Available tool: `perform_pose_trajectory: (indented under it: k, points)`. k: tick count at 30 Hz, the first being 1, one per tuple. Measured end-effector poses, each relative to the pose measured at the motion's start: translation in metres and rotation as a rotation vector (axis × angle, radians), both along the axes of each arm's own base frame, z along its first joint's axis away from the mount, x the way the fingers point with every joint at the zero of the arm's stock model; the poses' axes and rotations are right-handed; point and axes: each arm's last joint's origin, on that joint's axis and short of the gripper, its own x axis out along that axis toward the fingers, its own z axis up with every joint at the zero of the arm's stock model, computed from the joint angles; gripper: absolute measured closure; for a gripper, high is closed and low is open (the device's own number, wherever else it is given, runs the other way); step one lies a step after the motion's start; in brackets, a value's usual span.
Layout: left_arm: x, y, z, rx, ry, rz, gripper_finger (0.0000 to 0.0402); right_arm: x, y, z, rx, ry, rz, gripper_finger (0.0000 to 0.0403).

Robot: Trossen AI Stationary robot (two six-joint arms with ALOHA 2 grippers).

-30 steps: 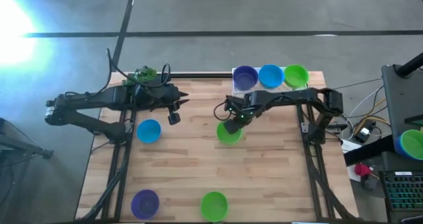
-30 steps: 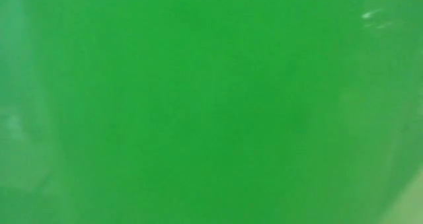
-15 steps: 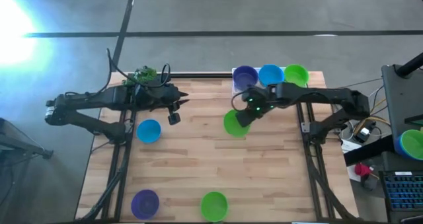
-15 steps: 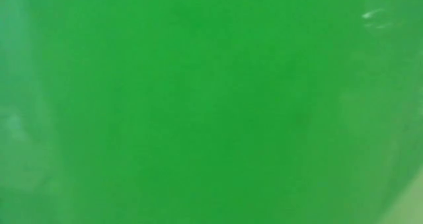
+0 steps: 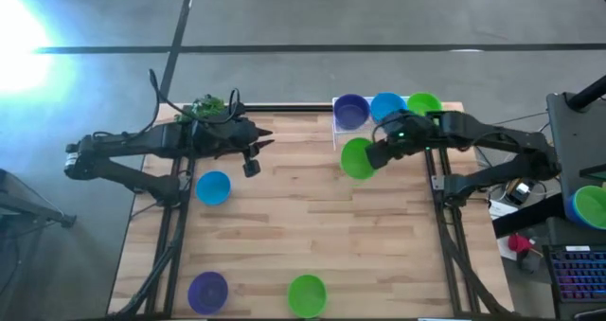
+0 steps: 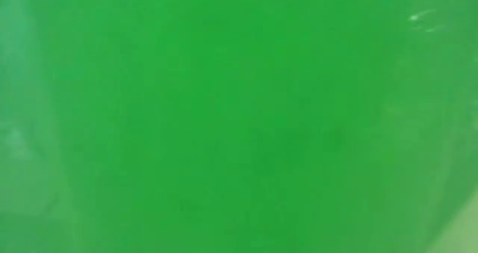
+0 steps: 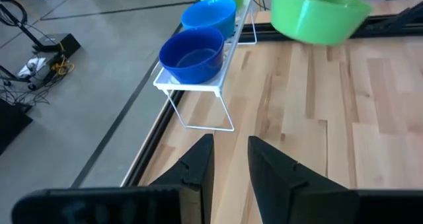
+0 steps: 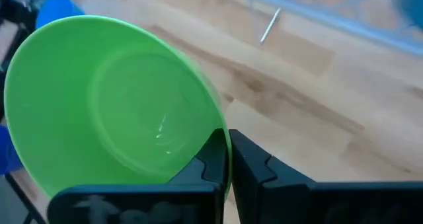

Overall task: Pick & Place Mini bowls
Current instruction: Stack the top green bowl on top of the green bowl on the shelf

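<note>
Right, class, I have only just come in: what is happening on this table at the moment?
The right gripper has its jaws shut on the rim of a bright green plastic mini bowl, holding it above the wooden table beside the white wire rack. The rack carries a purple bowl, a sky blue bowl and another green bowl. The left gripper waits, jaws slightly apart, holding nothing.

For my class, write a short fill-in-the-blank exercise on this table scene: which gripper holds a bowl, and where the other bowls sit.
1. The right gripper is shut on the rim of a ____ bowl.
2. The white wire rack holds ____ bowls.
3. The left gripper holds ____.
4. The bowl nearest the left gripper on the table is the ____ one.

Missing words: green; three; nothing; blue
</note>
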Motion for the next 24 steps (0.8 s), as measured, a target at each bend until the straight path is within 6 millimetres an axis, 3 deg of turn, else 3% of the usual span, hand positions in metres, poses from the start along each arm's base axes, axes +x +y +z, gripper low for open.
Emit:
perform_pose_trajectory:
  k: [15,24]
  points:
    - [0.002,0.0,0.004,-0.001,-0.05,0.002,0.0315,-0.061,-0.003,0.05,-0.143,0.009,-0.191,0.0394]
    - [0.002,0.0,0.005,-0.001,-0.063,0.003,0.0315,-0.102,-0.022,0.075,-0.198,0.148,-0.366,0.0394]
